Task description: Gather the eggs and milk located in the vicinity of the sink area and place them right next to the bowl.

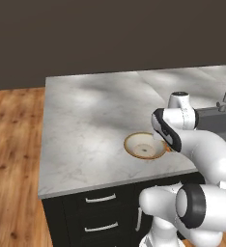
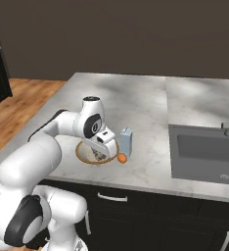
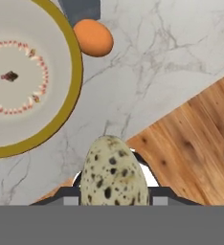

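Two eggs — one speckled egg (image 3: 113,171) clamped in the gripper (image 2: 103,153), one orange egg (image 2: 122,158) on the surface (image 2: 136,108) — one bowl (image 2: 82,152), one milk carton (image 2: 126,141).

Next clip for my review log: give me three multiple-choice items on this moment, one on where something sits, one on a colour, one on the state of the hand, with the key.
1. Where does the milk stand?
A. Inside the sink
B. On the counter beside the bowl
C. On the wooden floor

2. What colour is the egg lying on the counter by the bowl's rim?
A. Orange-brown
B. Green
C. Black

3. What is the hand's state?
A. Open and holding nothing
B. Shut on the milk
C. Shut on a speckled egg

Key:
1 B: the carton stands upright on the marble near the bowl, apart from the sink.
2 A: the orange-brown egg lies just outside the golden-brown rim.
3 C: in the hand view the speckled egg sits in the hand, over the counter's edge.
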Controlling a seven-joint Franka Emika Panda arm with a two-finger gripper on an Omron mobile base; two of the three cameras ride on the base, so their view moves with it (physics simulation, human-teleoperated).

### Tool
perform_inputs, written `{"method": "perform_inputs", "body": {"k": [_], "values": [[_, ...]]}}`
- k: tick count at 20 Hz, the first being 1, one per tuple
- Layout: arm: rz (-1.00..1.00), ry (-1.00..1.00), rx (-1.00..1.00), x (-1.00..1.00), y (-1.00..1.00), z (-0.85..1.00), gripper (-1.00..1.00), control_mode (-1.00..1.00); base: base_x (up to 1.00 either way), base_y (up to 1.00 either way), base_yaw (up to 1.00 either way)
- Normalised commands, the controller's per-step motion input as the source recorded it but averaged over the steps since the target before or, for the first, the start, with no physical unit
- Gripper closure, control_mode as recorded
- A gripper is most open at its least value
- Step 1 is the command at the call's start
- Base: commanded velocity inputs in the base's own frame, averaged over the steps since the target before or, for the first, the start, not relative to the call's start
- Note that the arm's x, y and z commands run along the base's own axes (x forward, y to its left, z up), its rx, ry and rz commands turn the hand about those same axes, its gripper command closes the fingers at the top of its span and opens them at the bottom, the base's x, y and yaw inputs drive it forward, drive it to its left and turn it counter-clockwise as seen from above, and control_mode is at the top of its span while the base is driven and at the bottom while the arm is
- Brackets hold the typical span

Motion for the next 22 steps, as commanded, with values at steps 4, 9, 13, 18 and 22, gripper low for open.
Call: {"method": "perform_inputs", "body": {"k": [4,9,13,18,22], "values": [[0.23,0.0,0.03,0.01,-0.18,-0.02,1.0,-1.0,0.0,0.0,0.0],[0.24,-0.07,0.04,0.0,-0.39,0.0,1.0,-1.0,0.0,0.0,0.0],[0.33,-0.24,0.12,0.0,-0.44,-0.03,1.0,-1.0,0.0,0.0,0.0],[0.38,-0.23,0.09,0.0,-0.31,-0.15,1.0,-1.0,0.0,0.0,0.0],[0.3,-0.03,0.0,0.0,0.0,-0.12,1.0,-1.0,0.0,0.0,0.0]]}}
